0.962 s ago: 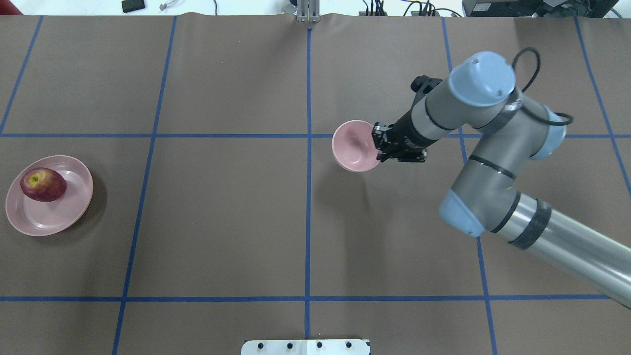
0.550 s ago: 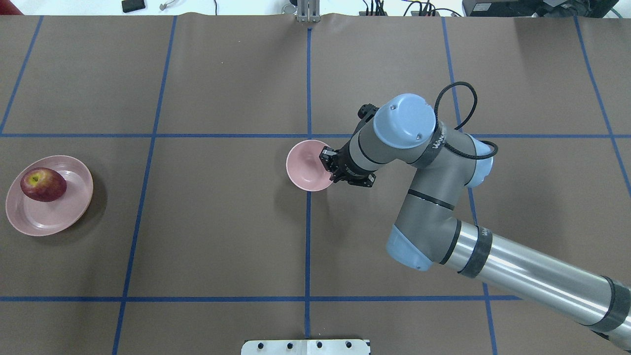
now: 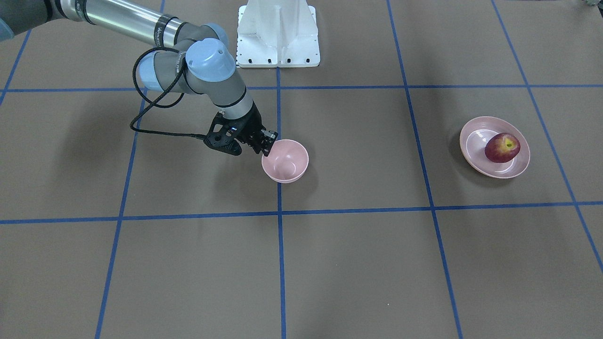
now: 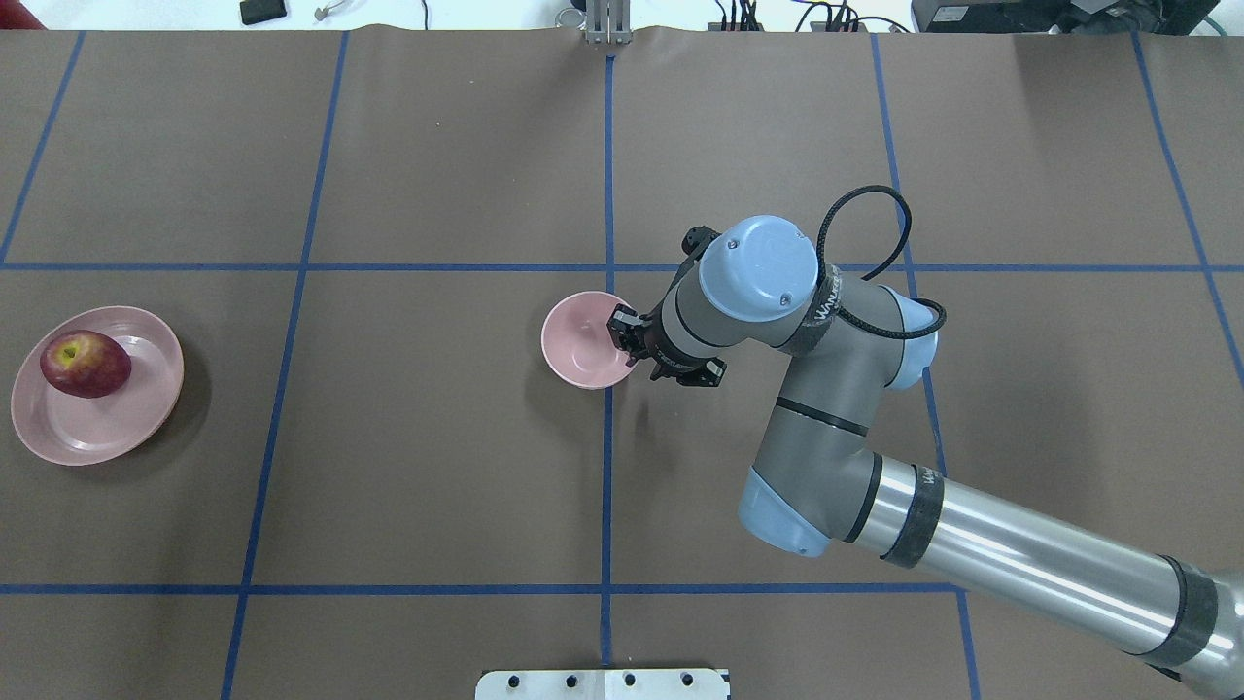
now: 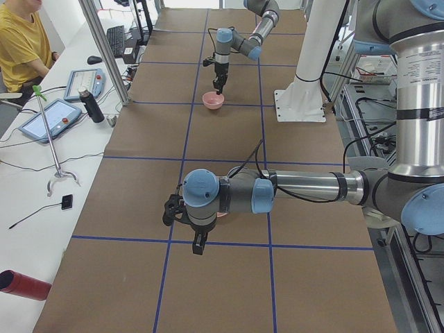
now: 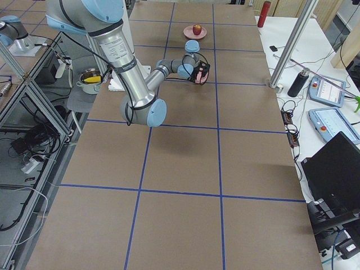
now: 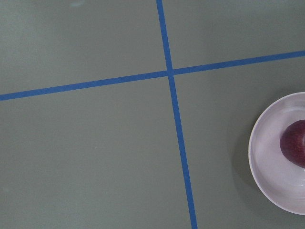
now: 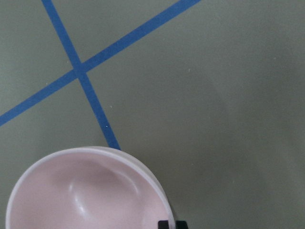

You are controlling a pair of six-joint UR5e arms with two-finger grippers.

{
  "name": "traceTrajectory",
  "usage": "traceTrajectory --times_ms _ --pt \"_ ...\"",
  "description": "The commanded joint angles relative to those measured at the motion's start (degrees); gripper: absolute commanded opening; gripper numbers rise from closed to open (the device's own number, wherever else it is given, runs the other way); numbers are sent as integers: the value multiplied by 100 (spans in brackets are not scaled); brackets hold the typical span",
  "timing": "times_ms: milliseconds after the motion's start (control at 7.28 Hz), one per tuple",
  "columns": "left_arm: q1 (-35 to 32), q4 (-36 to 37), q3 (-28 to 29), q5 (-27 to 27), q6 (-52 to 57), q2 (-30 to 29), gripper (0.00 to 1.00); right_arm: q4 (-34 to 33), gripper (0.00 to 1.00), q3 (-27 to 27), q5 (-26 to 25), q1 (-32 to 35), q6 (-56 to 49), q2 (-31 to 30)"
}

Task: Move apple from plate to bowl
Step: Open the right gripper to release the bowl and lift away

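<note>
The dark red apple (image 4: 86, 364) lies on the wide pink plate (image 4: 107, 433) at the table's far left. Both also show in the front view, apple (image 3: 502, 148) on plate (image 3: 472, 141), and at the right edge of the left wrist view (image 7: 294, 149). My right gripper (image 4: 622, 342) is opening at the right rim of the small pink bowl (image 4: 581, 340), upright at the centre line. I cannot tell if the bowl touches the table. My left gripper (image 5: 198, 244) points down near the plate; I cannot tell whether it is open or shut.
Blue tape lines divide the brown table (image 4: 428, 457) into a grid. The robot's white base (image 3: 278, 35) stands at the table's near edge. An operator (image 5: 21, 41) sits beside the table with tablets and a bottle on a side bench.
My right arm has carried the bowl leftward and a little toward the robot, from right of the centre line onto it. The apple and plate have not moved.
</note>
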Motion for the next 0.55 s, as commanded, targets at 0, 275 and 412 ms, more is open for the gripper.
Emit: traceTrajectory --times_ms 0,275,412 --pt "0 -9 -73 -9 0 -9 98 -49 100 144 41 353 -247 -47" --pt "9 -26 -91 -9 9 -97 98 -67 100 267 322 933 -904 -336" --pt "9 -148 -73 0 0 -106 98 -389 100 311 575 1319 -1760 -503"
